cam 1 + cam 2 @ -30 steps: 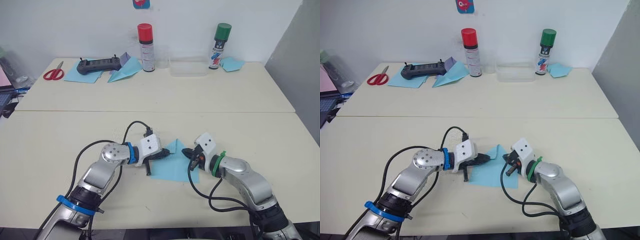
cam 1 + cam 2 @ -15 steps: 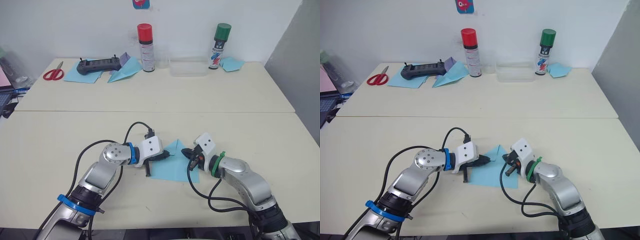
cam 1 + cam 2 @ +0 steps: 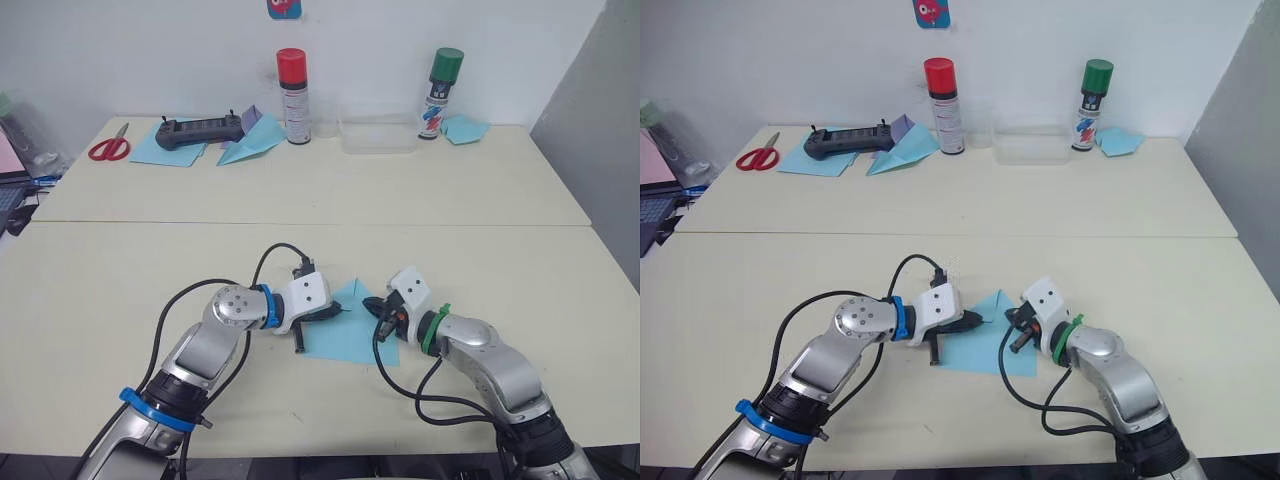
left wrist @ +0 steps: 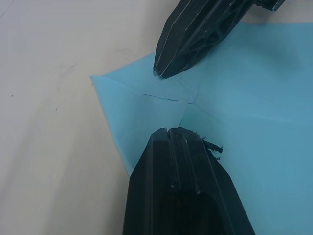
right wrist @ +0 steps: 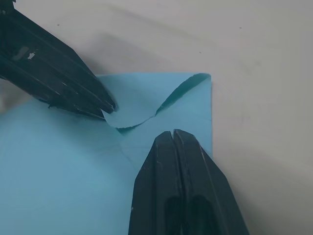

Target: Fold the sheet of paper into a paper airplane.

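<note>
On the front table (image 3: 120,300), around its middle, lies the sheet of paper (image 3: 345,335). It is light blue and already has a pointed top, and the point aims away from me, toward the red spray can (image 3: 292,82) at the back. So its long way runs from me toward that can.

My two arms sit on either side of the sheet of paper. My left gripper (image 3: 333,311) comes in from the sheet's left side and my right gripper (image 3: 377,305) from its right side, and their tips nearly meet just below the point. Both look about as near. Each has its fingers squeezed together, the left pinching the paper's flap and the right pressing down on the paper.

A small flap near the point curls up between the tips. I think the next push must flatten it.
</note>
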Robot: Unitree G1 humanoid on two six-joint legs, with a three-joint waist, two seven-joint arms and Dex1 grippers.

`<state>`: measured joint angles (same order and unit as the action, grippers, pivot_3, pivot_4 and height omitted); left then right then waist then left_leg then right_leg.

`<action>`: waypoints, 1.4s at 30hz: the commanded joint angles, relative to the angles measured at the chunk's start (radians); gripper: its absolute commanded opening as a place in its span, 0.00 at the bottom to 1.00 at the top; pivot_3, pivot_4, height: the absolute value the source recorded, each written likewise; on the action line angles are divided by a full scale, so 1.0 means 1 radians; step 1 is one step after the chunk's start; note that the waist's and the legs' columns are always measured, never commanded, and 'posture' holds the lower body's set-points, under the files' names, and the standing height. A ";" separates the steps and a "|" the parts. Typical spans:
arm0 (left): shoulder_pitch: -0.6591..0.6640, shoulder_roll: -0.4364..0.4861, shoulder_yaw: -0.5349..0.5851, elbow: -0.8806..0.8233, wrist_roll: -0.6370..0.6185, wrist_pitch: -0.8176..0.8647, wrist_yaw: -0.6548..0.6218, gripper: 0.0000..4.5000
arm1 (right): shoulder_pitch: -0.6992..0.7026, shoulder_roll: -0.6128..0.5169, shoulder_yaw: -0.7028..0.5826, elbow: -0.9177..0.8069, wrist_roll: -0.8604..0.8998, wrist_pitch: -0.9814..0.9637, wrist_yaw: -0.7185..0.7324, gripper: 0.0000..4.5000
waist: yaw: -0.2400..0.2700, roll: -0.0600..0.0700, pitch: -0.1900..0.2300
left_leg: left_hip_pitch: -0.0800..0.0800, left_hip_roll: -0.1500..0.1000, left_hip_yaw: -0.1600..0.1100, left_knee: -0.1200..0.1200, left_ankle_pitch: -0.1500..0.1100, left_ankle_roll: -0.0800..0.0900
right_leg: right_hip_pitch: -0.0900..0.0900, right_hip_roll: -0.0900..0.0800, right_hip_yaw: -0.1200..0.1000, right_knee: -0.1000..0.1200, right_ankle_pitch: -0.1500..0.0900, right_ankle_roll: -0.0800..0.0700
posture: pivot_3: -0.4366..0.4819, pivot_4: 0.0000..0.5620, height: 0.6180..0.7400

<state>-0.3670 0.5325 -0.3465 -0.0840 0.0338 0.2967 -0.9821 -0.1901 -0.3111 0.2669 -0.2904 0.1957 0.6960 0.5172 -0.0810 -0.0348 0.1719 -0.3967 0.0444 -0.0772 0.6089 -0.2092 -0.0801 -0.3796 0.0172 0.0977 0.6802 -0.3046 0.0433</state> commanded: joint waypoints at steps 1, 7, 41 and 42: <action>0.005 -0.005 -0.054 -0.013 0.021 0.018 -0.010 0.01 | 0.018 0.005 0.055 0.041 -0.007 0.030 0.010 0.00 | 0.000 0.000 0.000 | 0.000 0.000 0.000 0.000 0.000 0.000 | 0.000 0.000 0.000 0.000 0.000 0.000 | 0.48 0.27 1.00; 0.005 -0.007 -0.064 -0.009 0.041 0.028 -0.007 0.01 | 0.014 0.023 0.033 0.040 -0.008 0.008 0.006 0.00 | 0.000 0.001 -0.002 | 0.001 0.000 0.000 0.000 0.000 0.000 | 0.000 0.000 0.000 0.000 0.000 0.000 | 0.48 0.27 1.00; -0.031 -0.001 -0.075 0.022 0.058 0.034 0.003 0.01 | -0.081 0.087 0.014 0.187 -0.016 -0.126 0.037 0.00 | 0.023 0.003 -0.001 | -0.001 -0.001 0.000 0.000 0.000 0.000 | -0.001 -0.001 0.000 0.000 0.000 0.000 | 0.48 0.27 1.00; -0.033 -0.003 -0.075 0.021 0.056 0.032 0.002 0.01 | -0.082 0.083 0.017 0.196 -0.020 -0.130 0.037 0.00 | 0.023 0.003 -0.001 | -0.001 -0.001 0.000 0.000 0.000 0.000 | 0.000 -0.001 0.000 0.000 0.000 0.000 | 0.48 0.27 1.00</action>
<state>-0.4068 0.5259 -0.3872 -0.0846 0.0679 0.3184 -0.9727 -0.2717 -0.2233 0.2680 -0.1135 0.1952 0.5687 0.5530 -0.0581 -0.0319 0.1709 -0.3972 0.0435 -0.0774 0.6092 -0.2092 -0.0800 -0.3799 0.0166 0.0974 0.6801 -0.3045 0.0434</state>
